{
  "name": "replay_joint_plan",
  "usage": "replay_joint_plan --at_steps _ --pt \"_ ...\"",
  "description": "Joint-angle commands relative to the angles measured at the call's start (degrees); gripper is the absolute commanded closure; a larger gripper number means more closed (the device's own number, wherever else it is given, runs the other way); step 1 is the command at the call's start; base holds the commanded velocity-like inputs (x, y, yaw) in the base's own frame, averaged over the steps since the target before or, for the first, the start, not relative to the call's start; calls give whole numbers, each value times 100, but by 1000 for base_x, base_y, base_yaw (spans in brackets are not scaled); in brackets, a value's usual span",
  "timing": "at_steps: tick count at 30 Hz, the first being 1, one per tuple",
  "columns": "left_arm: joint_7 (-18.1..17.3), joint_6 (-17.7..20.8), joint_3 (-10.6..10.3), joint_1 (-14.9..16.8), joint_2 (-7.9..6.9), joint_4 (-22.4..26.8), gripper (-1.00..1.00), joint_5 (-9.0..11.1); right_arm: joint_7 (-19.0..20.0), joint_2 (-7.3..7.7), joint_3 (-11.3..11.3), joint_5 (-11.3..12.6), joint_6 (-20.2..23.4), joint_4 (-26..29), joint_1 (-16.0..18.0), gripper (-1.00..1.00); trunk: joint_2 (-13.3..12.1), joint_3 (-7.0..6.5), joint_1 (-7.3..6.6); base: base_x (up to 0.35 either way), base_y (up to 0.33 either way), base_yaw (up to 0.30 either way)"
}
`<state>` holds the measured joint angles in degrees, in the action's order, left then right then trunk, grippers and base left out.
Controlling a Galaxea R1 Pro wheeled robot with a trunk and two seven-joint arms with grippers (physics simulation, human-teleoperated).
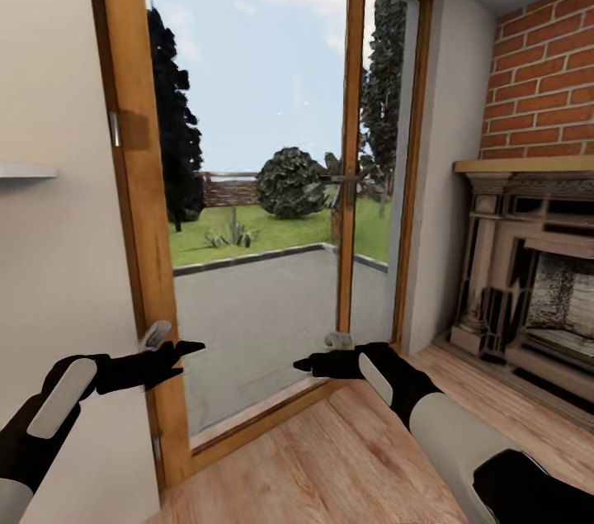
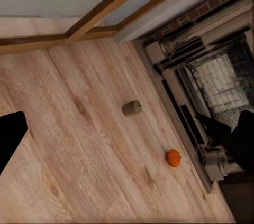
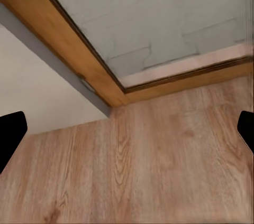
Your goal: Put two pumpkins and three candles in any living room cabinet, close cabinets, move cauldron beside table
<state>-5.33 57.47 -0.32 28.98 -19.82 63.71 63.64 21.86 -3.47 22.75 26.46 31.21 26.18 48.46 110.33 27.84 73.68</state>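
While the robot faces the big glass door point(image 1: 264, 202) with the brick fireplace point(image 1: 528, 276) at 3 o'clock, both arms reach out with nothing held. The left gripper point(image 1: 177, 355) and right gripper point(image 1: 309, 363) both have wide jaws. On the wood floor point(image 2: 79, 145), seen past the left jaws, a candle point(image 2: 132, 108) stands upright and a pumpkin point(image 2: 173, 157) sits near the hearth edge, with open floor around both.

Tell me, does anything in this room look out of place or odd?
Yes. A small orange ribbed pumpkin and a stubby tan candle sit loose on the pale wood plank floor, apart from each other. The pumpkin is close to the stone fireplace base. The candle stands upright.
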Motion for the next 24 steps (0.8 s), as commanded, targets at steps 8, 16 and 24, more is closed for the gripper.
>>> replay_joint_plan --at_steps 8,16,24 --pt "-56 10 -3 3 -5 0 -100 -53 2 4 17 15 16 1 6 -100 4 -40 0 0 0 -242" --pt "-56 10 -3 3 -10 -13 -100 -53 8 3 14 16 16 1 6 -100 4 -87 0 2 110 -242" --pt "-56 10 -3 3 -11 5 -100 -53 10 5 11 17 16 1 6 -100 4 -134 0 41 79 -242"
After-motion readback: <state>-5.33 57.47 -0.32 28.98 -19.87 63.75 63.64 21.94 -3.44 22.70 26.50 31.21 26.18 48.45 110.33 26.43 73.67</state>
